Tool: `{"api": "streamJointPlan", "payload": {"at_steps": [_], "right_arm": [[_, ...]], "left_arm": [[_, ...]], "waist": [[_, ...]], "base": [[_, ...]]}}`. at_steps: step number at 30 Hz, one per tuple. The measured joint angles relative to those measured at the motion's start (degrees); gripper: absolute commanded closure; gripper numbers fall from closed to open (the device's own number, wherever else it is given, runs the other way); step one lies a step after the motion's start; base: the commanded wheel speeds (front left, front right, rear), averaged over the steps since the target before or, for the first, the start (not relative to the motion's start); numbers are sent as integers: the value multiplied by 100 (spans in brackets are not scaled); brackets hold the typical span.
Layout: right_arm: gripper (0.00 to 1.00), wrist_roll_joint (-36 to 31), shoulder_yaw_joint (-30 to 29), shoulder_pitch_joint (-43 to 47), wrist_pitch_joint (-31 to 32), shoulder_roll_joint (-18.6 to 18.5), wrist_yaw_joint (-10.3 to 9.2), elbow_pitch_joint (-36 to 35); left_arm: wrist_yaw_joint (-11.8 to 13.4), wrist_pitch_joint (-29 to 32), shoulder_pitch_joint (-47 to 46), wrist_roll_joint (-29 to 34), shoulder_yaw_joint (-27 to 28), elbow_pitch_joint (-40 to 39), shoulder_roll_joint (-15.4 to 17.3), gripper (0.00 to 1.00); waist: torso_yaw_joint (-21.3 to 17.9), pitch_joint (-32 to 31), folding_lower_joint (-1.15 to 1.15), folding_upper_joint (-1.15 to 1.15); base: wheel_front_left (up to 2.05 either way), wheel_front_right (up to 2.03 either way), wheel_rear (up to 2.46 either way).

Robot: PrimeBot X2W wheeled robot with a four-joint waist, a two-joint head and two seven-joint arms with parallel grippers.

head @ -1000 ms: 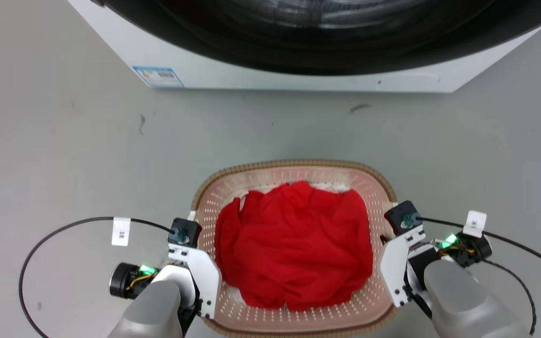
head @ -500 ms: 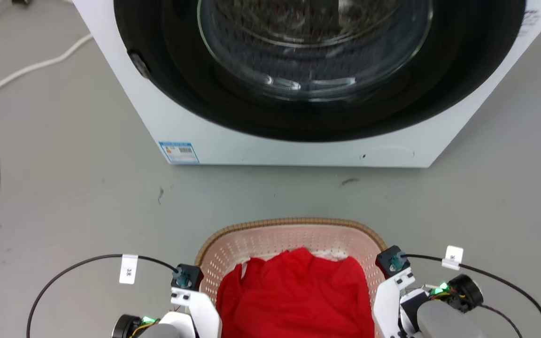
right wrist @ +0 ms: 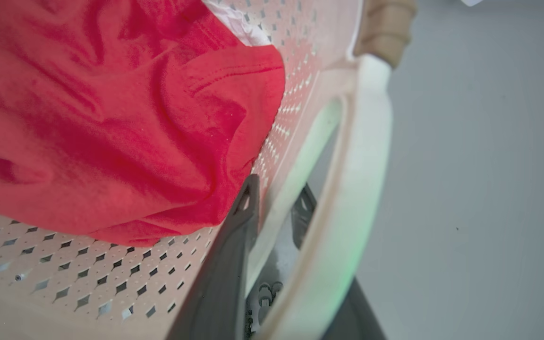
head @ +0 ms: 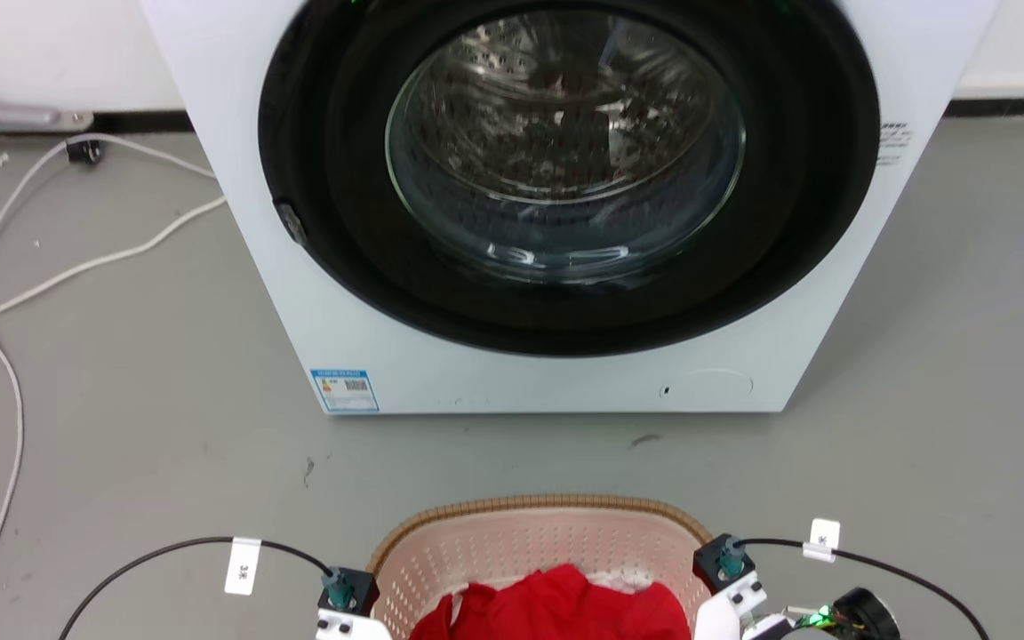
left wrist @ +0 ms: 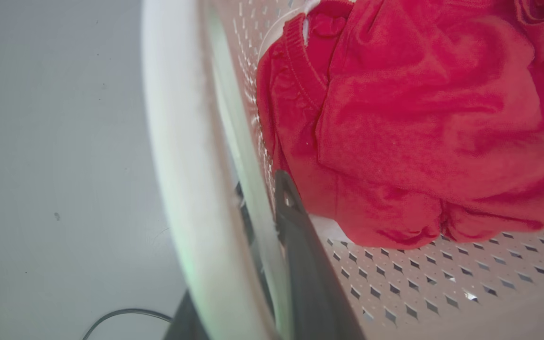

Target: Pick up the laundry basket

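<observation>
**A:** Head camera has swung up since a second ago. Most of the washer [head: 512, 382] front now shows, door glass [head: 565, 151] included, and the laundry basket [head: 521, 547] sits at the bottom edge of the head view. That's a camera shift: the basket holds the same place between the two arms.

**B:** Grips?

**A:** Left end effector [left wrist: 262, 198] is pinching the basket's left side wall. One finger is inside against the perforated wall, beside the red garment [left wrist: 418, 118]. The other is outside, tucked behind the left handle [left wrist: 173, 141]. Right end effector [right wrist: 276, 196] does the same on the right wall, with its outer finger between the wall and the right handle [right wrist: 361, 141].

**B:** Basket position?

**A:** In front of the washer and apart from it, with grey floor [head: 121, 427] between. The garment is heaped inside. The basket's bottom is off the floor.

**B:** Anything else?

**A:** Pale cables [head: 76, 267] on the floor left of the washer. Blue label [head: 345, 389] at the washer's lower left corner.
</observation>
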Motion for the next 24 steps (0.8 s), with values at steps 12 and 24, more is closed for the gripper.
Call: {"api": "streamJointPlan", "payload": {"at_steps": [12, 24], "right_arm": [[100, 650, 753, 119, 319, -35, -13, 33], [100, 1160, 1273, 115, 315, -135, -14, -12]], "left_arm": [[1, 307, 138, -617, -673, -86, 100, 100], [1, 241, 135, -976, -1121, -53, 133, 100]], "waist": [[-85, -516, 0, 0], [-52, -599, 1, 0]], "base": [[0, 0, 0], [0, 0, 0]]}}
